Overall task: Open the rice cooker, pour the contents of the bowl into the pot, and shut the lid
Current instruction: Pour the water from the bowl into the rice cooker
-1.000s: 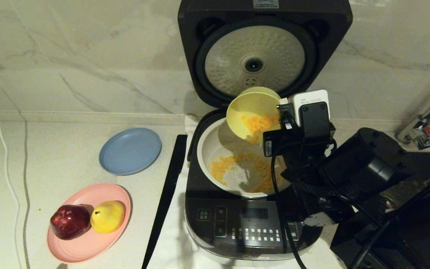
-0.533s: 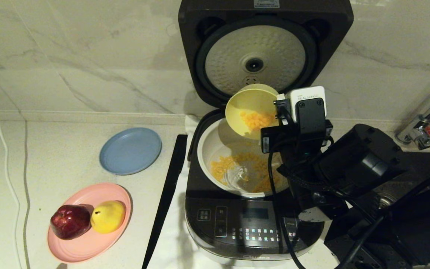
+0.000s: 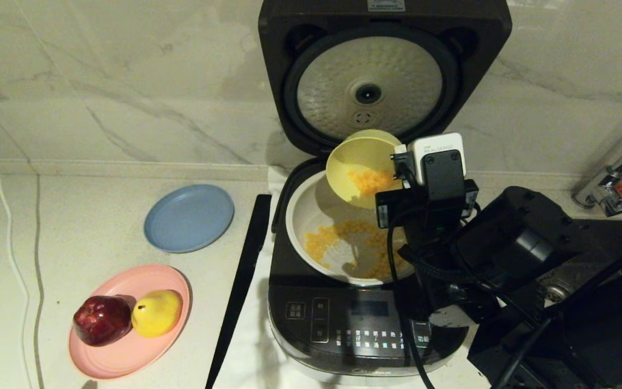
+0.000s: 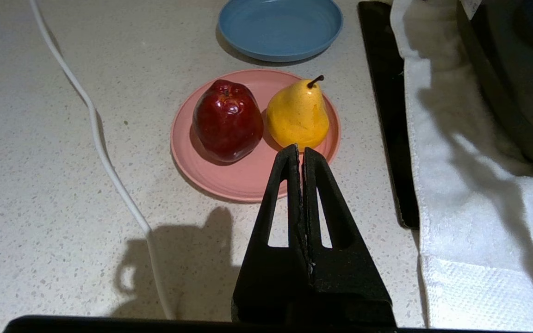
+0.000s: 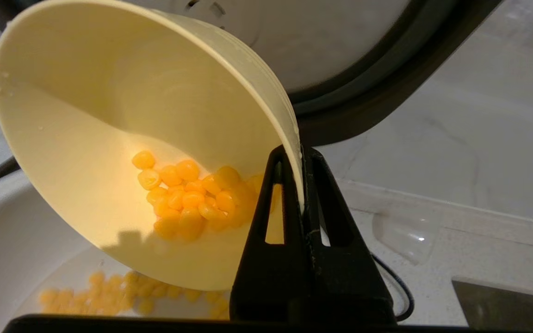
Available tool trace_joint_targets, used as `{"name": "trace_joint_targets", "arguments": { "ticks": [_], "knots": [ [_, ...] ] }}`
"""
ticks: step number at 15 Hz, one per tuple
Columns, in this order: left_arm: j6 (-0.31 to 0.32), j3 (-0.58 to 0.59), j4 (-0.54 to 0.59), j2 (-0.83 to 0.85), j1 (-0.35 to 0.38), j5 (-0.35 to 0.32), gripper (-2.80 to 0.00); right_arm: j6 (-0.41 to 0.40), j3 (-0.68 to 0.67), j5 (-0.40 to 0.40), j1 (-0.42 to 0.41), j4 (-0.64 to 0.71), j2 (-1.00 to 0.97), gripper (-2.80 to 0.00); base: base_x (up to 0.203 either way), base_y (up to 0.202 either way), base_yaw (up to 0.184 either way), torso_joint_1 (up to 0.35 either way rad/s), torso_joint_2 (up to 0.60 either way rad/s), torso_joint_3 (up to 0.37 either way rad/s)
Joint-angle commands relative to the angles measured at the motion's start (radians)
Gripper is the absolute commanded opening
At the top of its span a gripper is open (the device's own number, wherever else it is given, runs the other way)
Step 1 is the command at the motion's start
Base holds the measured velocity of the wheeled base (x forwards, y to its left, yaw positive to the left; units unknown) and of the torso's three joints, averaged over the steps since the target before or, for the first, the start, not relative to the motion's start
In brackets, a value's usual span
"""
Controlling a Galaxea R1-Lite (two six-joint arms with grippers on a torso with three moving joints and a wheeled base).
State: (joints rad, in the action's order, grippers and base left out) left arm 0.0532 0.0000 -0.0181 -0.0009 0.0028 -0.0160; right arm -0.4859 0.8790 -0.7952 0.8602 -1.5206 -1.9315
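Right gripper (image 5: pixel 301 152) fingers clamped on the bowl (image 3: pixel 362 167) rim, tipped over the pot (image 3: pixel 303 216) at 12 o'clock; corn (image 5: pixel 188 199) partly inside, prob wet. Left gripper (image 4: pixel 301 150) closed, empty.

Right claw (image 5: pixel 301 152) is clamped tight, its arm reaching in from the right; left claw (image 4: pixel 301 150) hangs closed at near left.

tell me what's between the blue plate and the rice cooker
In the head view, a long black strip lies on the counter between the blue plate and the rice cooker, with white cloth under the cooker's edge.
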Motion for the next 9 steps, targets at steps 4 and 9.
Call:
{"name": "trace_joint_targets", "arguments": {
  "ticks": [4,9],
  "knots": [
    [0.000,0.008,0.000,0.001,0.000,0.001,-2.80,-0.009,0.017,-0.012,0.009,-0.009,-0.013,-2.80,0.000,0.000,0.000,0.000,0.00,0.000],
    [0.000,0.008,0.000,0.001,0.000,-0.001,-2.80,-0.006,-0.008,-0.015,0.005,-0.009,-0.037,-2.80,0.000,0.000,0.000,0.000,0.00,0.000]
  ]
}}
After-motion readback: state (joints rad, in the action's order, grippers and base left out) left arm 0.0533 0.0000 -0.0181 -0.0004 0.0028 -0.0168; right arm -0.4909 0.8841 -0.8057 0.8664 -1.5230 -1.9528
